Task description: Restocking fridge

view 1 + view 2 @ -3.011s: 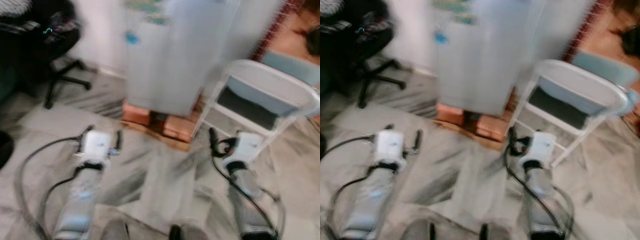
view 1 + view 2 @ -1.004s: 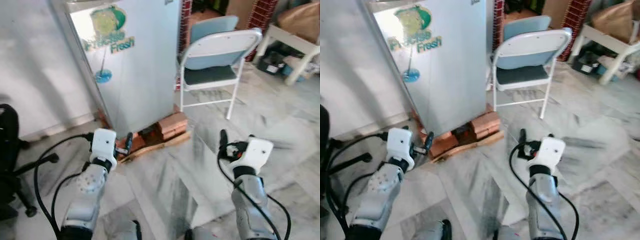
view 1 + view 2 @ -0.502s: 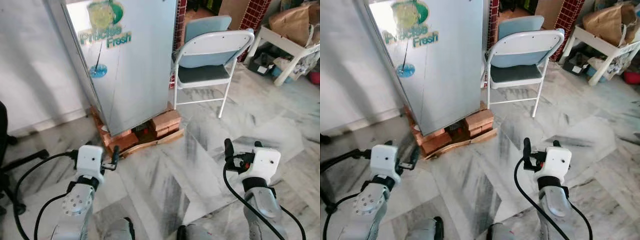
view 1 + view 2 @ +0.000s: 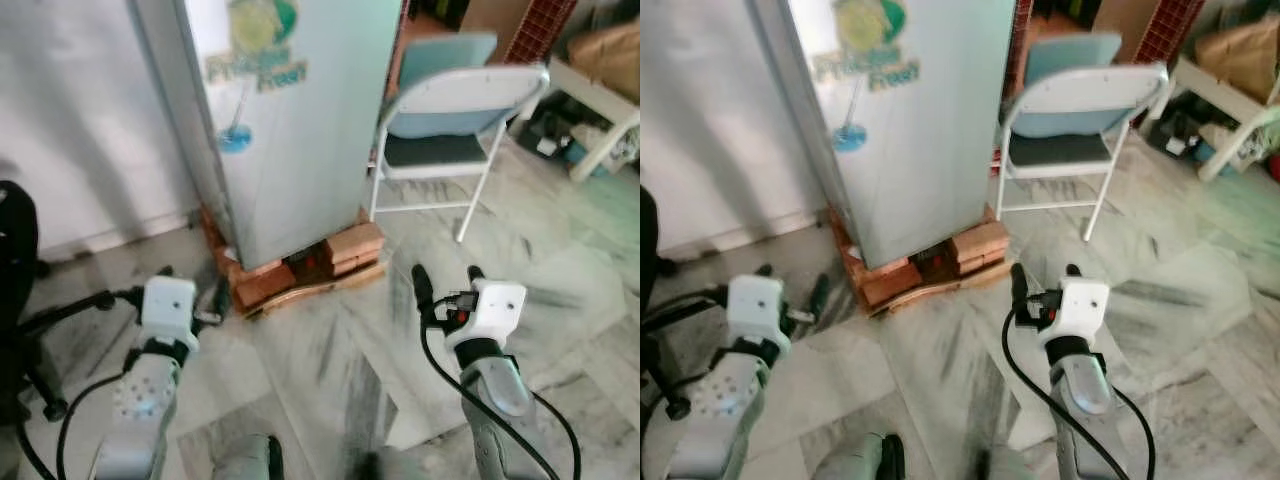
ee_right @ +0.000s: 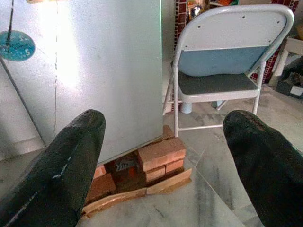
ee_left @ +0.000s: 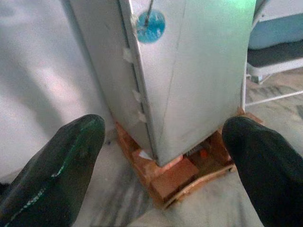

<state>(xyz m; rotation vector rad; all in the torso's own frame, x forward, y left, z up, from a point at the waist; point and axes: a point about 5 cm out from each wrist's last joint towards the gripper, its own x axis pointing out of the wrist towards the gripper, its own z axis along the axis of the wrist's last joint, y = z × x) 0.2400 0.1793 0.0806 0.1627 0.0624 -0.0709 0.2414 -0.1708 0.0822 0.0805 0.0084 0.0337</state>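
Standing on bricks (image 4: 300, 272): silver fridge (image 4: 300, 120), door closed. Beside fridge, folding chair (image 4: 450, 125). Before fridge, left gripper (image 4: 192, 290) and right gripper (image 4: 445, 278), fingers spread, holding nothing.

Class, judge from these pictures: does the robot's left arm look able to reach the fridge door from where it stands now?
Probably not yet. The left tool hangs open and low over the marble floor, apart from the fridge, which stands on bricks. Nothing lies between them, so a step forward should do.
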